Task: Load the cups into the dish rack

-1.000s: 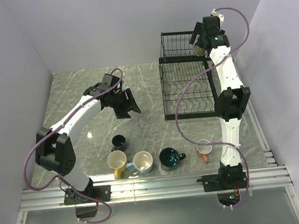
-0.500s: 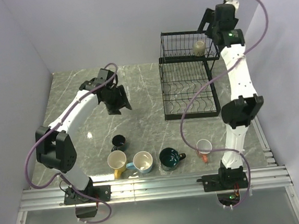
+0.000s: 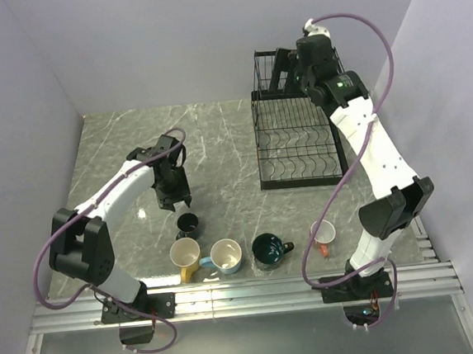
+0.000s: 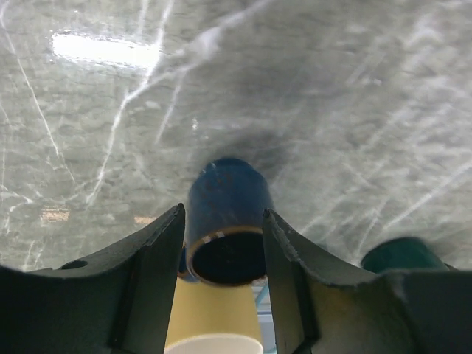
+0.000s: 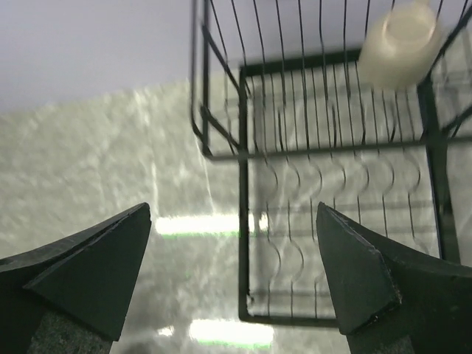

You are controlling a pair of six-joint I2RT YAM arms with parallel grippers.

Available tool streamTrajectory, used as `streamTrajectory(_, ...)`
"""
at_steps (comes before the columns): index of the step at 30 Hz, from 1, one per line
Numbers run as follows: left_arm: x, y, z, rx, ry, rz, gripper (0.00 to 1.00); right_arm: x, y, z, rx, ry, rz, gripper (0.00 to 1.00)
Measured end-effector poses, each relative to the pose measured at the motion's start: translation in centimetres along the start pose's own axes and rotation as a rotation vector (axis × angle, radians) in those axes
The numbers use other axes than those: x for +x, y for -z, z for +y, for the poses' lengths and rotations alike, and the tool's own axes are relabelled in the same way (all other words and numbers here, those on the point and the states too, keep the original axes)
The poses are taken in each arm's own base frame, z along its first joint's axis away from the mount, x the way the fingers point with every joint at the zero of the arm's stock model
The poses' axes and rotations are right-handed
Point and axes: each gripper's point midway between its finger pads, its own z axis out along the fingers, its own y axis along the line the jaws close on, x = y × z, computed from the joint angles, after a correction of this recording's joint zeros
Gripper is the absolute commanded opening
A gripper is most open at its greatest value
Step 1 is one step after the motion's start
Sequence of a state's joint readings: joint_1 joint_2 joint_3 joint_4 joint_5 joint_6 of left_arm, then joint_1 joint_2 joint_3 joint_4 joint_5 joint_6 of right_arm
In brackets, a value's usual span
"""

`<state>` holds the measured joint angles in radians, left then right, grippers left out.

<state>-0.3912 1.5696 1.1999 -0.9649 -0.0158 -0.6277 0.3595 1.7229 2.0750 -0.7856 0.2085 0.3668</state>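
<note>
The dark navy mug stands on the table, and my left gripper hangs just above and behind it. In the left wrist view the open gripper frames the navy mug, one finger on each side, without gripping it. The yellow, light blue, teal and orange-pink mugs stand in a row near the front. My right gripper is open and empty over the black dish rack. The olive-grey mug sits in the rack's upper basket.
The yellow mug and light blue mug stand close to the navy one. The rack's lower tray lies below my right gripper. Walls close in the left, back and right sides.
My left gripper has swung down and nearer, to just over the navy mug. My right gripper has moved left.
</note>
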Motion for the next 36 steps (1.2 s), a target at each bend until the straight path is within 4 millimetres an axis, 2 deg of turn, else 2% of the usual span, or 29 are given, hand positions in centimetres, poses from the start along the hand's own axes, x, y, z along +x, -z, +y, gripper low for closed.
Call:
streamTrajectory(4,-0.3,1.7,-1.4,0.032,-0.031,-0.041,0.52,2.9,-0.6,-0.9,0.042,0.015,0.082,1.0)
streamTrajectory(8,-1.1,3.4,-2.8,0.069,-0.049,-0.088,0.52,3.1,0.0,-1.3,0.058,0.012,0.088,1.0)
streamTrajectory(11,-0.8,3.8,-3.1,0.077,-0.051,-0.088,0.52,3.2,1.0,-1.8,0.071,0.009,0.082,1.0)
streamTrajectory(17,1.1,3.2,-2.8,0.061,-0.046,-0.051,0.53,3.4,2.2,-2.7,0.094,0.01,0.079,1.0)
streamTrajectory(27,4.2,2.6,-4.0,0.087,-0.079,-0.009,0.46,4.7,2.0,-3.3,0.117,0.022,0.116,1.0)
streamTrajectory(36,5.3,-0.2,-3.7,0.054,-0.093,0.035,0.41,5.7,1.9,-4.1,0.148,0.049,0.142,1.0)
